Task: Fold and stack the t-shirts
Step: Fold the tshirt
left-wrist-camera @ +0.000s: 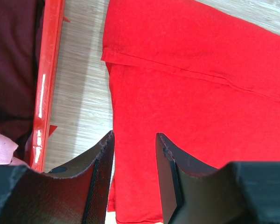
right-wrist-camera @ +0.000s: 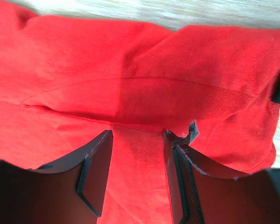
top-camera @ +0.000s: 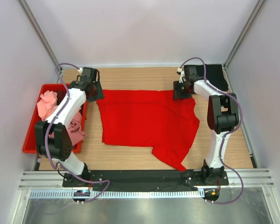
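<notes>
Starting nearest, we see table (top-camera: 130,161) wood either side of the red t-shirt (top-camera: 144,121), spread mid-table. Left gripper (left-wrist-camera: 134,136) and right gripper (right-wrist-camera: 138,134) stand half-open over its far corners, clamping nothing. Only overhead shows the black t-shirt (top-camera: 214,74) beyond.

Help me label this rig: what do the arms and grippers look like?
The left arm and right arm have white links, black joints and a looping purplish cable each. The left gripper and right gripper are black, with two flat tapered fingers.
</notes>
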